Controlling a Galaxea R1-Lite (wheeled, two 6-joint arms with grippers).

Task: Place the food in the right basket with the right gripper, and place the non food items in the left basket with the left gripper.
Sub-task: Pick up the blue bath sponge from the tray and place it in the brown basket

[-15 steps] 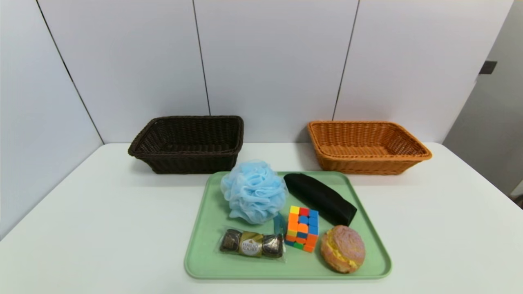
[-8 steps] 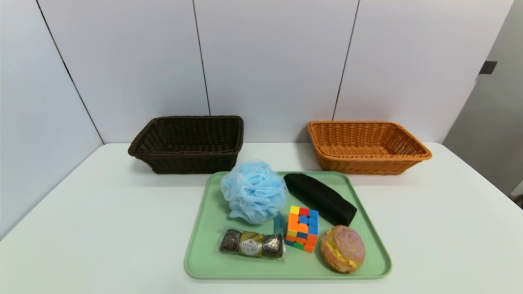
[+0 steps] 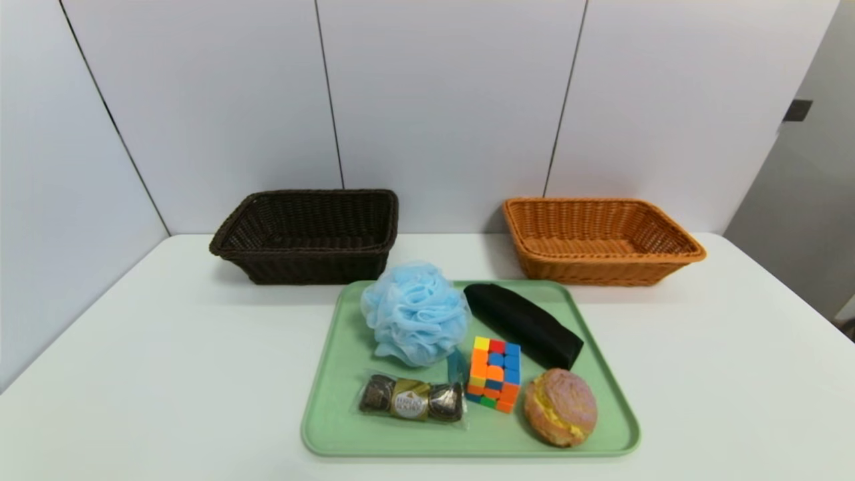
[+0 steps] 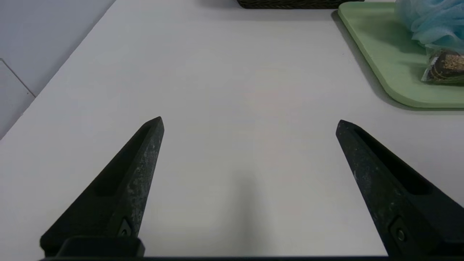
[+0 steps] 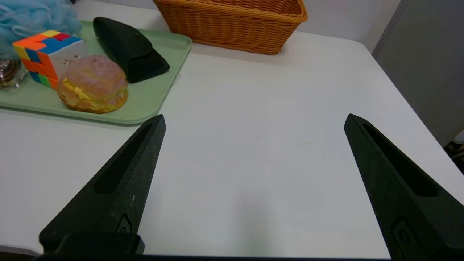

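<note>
**Sorting not yet begun: both tools wide apart over bare bench, all five items on the tray**

Head view compared with the frames from a second and half a second back: nothing on the bench has shifted. No item moved, no arm in that view. So the only change to note is none, which means the task stands at its start.

Left tool [image 4: 250, 121]: jaws spread wide, nothing between them, only white bench [image 4: 224, 90] under and ahead. From this tool the green tray [image 4: 377, 54] lies ahead and off to the inner side, with the blue bath pouf [image 4: 427, 21] at its far corner and the chocolate pack [image 4: 444, 67] just nearer. A sliver of the dark brown basket [image 4: 290, 3] shows farther ahead, beyond the tray's corner.

Right tool [image 5: 253, 119]: jaws likewise wide apart and empty. The bun [image 5: 92, 83] is the nearest item to it, ahead and to the inner side, on the tray's near corner. The puzzle cube [image 5: 45, 54] sits just beside the bun, and the black pouch [image 5: 128, 49] lies beyond it. The orange basket [image 5: 232, 25] stands farther ahead, clear of the tray.

Head view check: dark brown basket [image 3: 307, 234] and orange basket [image 3: 598, 237] both hold nothing; the chocolate pack [image 3: 411, 399] lies on the tray's near-left part (farther from the right tool than the bun).

Judgement: the bun looks the easiest first pick for the right tool, the pouf for the left.
</note>
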